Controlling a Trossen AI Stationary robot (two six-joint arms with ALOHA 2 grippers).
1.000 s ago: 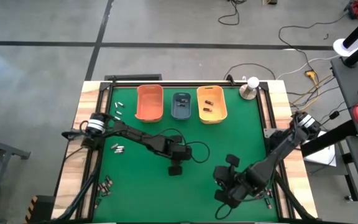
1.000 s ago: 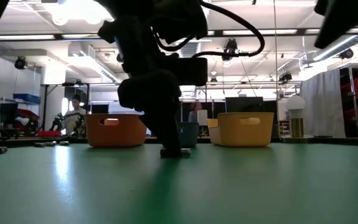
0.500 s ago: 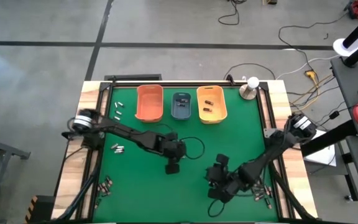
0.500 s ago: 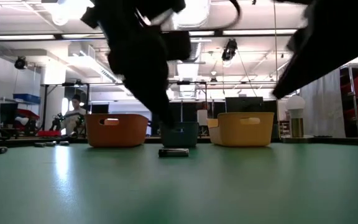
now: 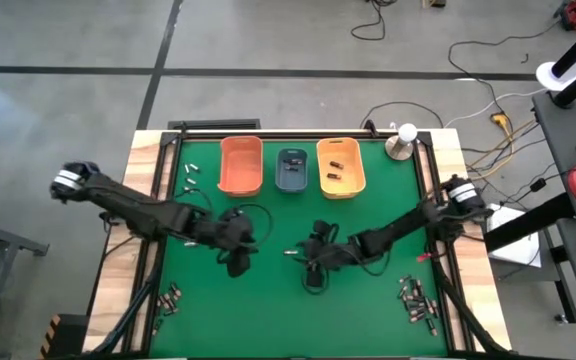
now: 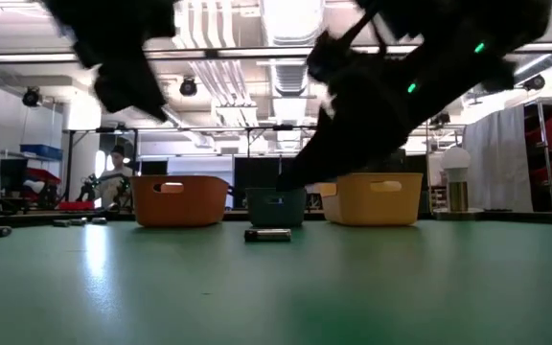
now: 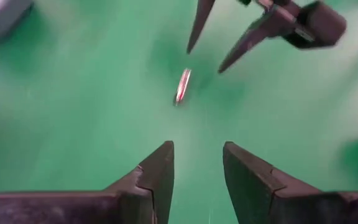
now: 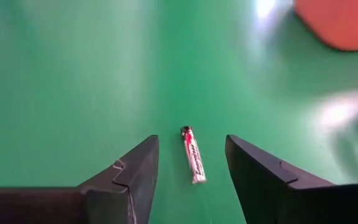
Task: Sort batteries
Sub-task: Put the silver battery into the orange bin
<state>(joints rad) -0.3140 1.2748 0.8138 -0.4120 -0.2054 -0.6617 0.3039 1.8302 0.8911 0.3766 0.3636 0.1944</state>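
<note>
One small silvery battery [image 5: 290,252] with a red mark lies on its side on the green mat [image 5: 368,215], near the middle; it also shows as the battery [image 8: 193,155] and the battery [image 6: 268,234]. My right gripper [image 8: 191,142] hovers open above it, its fingers on either side and touching nothing; from above, my right gripper [image 5: 302,256] stands just right of the battery. My left gripper [image 7: 197,155] is open with nothing in it, left of the battery, and faces it as my left gripper [image 5: 251,248].
At the far edge stand an orange bin [image 5: 240,165], a blue-grey bin [image 5: 291,170] and a yellow-orange bin [image 5: 340,166], the last two with batteries inside. Loose batteries lie in heaps at far left [image 5: 189,168], left [image 5: 190,238], near left [image 5: 171,297] and near right [image 5: 417,301].
My left gripper has risen off the battery and drawn back toward the table's left edge; the battery stays lying on the mat. My right gripper has swept from the near right corner toward the middle, to just over the battery.
</note>
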